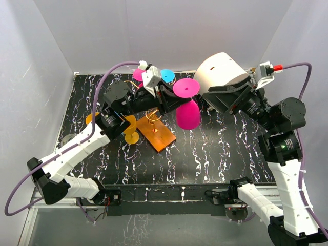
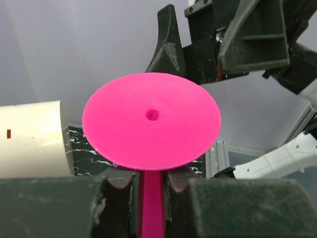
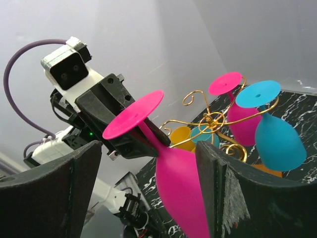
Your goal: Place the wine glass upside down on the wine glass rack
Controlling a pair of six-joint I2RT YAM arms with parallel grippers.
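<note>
Upside-down magenta plastic wine glass [image 1: 188, 115], stem in closed L end effector [image 2: 151, 186] (R end effector [image 3: 148, 166] open nearby).

No writing, label, number or sign can be read anywhere.

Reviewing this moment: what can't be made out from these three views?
Left wrist view: fingers of the left gripper hide the bowl of the magenta plastic wine glass; only its foot and stem show.
Top view: the left arm covers much of the gold wire rack, so free hooks cannot be counted.
Right wrist view: the bottom edge cuts off the glass's rim.
</note>
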